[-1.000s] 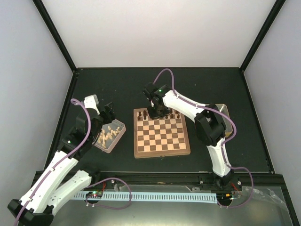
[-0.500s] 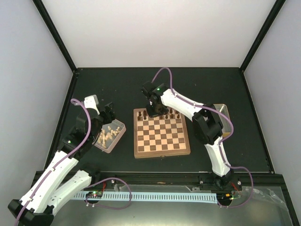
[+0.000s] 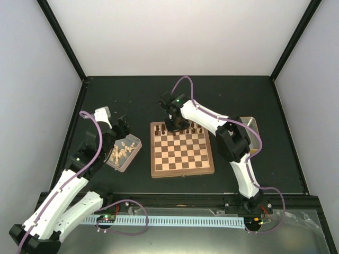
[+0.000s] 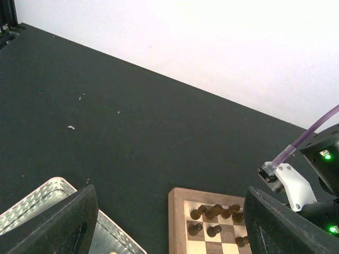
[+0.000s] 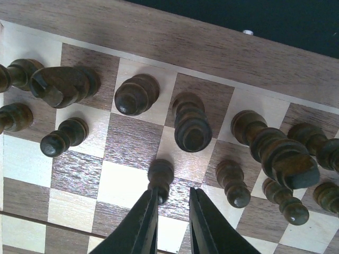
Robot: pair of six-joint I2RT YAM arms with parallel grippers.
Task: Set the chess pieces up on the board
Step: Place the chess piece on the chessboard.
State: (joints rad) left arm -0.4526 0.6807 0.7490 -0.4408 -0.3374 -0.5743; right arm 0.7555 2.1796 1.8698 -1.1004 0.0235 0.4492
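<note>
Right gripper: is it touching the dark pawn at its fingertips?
Cannot tell. In the right wrist view the pawn stands at the right gripper's tips, its head overlapping one finger.

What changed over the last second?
The right gripper slid slightly left and farther away above the board's far rows; its tips now sit by a dark pawn, grip unclear. The left gripper, the tray of cream pieces and the board stayed put.
</note>
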